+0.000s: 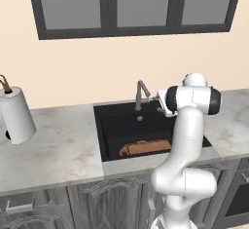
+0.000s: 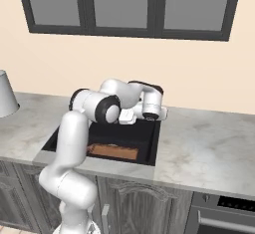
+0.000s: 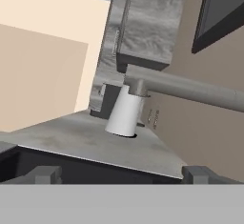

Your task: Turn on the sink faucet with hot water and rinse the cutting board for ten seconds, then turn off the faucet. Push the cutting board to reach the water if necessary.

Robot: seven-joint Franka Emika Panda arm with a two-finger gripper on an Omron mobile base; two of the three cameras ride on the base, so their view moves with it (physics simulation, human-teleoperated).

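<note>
A pale marble counter (image 1: 58,150) runs beneath a dark-framed window (image 1: 131,6) on a cream wall, with grey wood cabinets (image 2: 144,203) below. Set into the counter is the black sink (image 1: 109,130), its small round drain (image 1: 140,118) visible near the back. The cutting board (image 1: 145,148) lies flat on the basin floor along the front wall, its rounded handle end pointing left in the left base view; from the right base view the board (image 2: 114,152) shows as an orange-brown strip behind the arm's lower link.

The grey faucet (image 1: 142,94) stands at the sink's back rim, its bent spout reaching forward over the basin. The white arm (image 1: 187,145) rises in front of the cabinets and bends toward the faucet, its hand close beside the tap on the right side as seen from the left base view.

In the hand view the gripper (image 3: 121,173) looks past the sink's edge, with the faucet's spout (image 3: 190,92) crossing the frame just above and ahead of it. The two dark fingertips (image 3: 45,173) sit far apart at the bottom corners, so the claw is spread wide and holds nothing.

A white cylinder (image 1: 17,116) stands on the counter well left of the sink.
</note>
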